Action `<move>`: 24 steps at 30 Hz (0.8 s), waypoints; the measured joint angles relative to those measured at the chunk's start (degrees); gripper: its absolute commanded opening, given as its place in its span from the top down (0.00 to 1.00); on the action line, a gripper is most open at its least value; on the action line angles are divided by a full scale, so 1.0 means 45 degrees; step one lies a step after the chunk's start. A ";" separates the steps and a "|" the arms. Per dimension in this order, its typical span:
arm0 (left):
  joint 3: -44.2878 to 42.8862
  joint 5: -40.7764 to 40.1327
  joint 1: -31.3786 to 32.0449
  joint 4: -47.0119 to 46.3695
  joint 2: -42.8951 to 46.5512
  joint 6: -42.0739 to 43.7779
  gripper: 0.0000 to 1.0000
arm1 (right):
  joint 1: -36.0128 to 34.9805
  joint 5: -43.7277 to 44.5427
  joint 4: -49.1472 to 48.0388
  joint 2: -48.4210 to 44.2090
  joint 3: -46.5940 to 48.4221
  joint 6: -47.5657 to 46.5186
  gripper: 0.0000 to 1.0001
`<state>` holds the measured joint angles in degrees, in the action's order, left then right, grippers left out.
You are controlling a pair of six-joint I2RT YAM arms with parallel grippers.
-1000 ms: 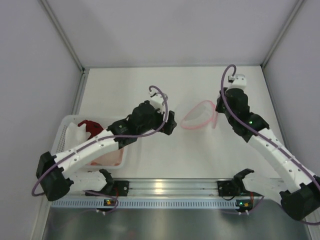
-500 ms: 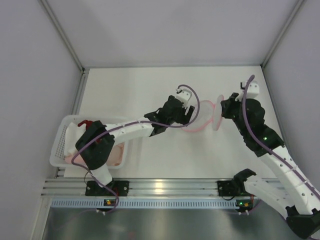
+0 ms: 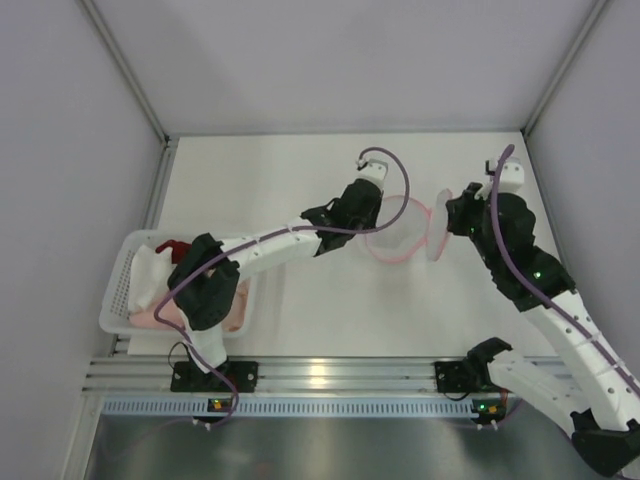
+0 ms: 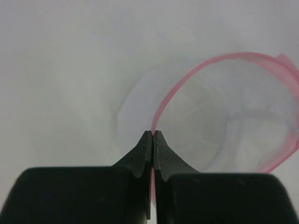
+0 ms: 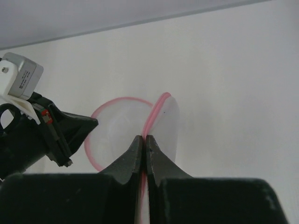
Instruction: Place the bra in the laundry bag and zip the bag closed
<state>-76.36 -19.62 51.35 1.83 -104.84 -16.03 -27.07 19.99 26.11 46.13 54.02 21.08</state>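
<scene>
Laundry bag (image 3: 398,228), one, open, left tool (image 4: 153,135) and right tool (image 5: 142,138) both clamped on its rim

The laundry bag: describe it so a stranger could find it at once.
Above the white table, look between the left gripper and right gripper. The laundry bag is held up open there: round see-through mesh with a pink rim, unlike the white rectangular basket at the left.
</scene>
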 measured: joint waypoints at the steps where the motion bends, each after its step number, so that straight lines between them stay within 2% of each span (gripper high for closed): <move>1: -0.0471 0.0024 -0.0053 0.0568 0.0053 -0.0364 1.00 | 0.0010 -0.0029 0.0087 -0.0010 0.0291 -0.0015 1.00; 4: -0.1375 0.0651 -0.0277 0.2220 0.0748 -0.1477 1.00 | 0.0029 0.0039 0.0418 -0.0015 0.1564 -0.0214 1.00; 8: -0.1253 0.1336 -0.0952 0.3764 0.2977 -0.2671 1.00 | 0.0049 0.1141 0.1171 0.0165 0.3604 -0.0617 1.00; 11: -0.0952 0.1360 -0.1277 0.4226 0.4537 -0.3308 1.00 | 0.0053 0.1311 0.1336 0.0063 0.4027 -0.0879 1.00; 14: -0.0432 0.1613 -0.1258 0.4289 0.5183 -0.3866 1.00 | 0.0053 0.0860 0.1783 -0.0092 0.4022 -0.0937 1.00; 17: 0.0466 0.1899 -0.1219 0.4371 0.5032 -0.4498 1.00 | 0.0058 0.0403 0.1923 -0.0257 0.3798 -0.0729 1.00; 24: 0.2623 0.1972 -0.1205 0.4794 0.4600 -0.5819 1.00 | 0.0053 0.0039 0.2210 -0.1302 0.1161 0.0350 1.00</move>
<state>-64.55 -10.74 45.93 23.40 -84.14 -42.22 -26.83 20.16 36.05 40.27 59.24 22.65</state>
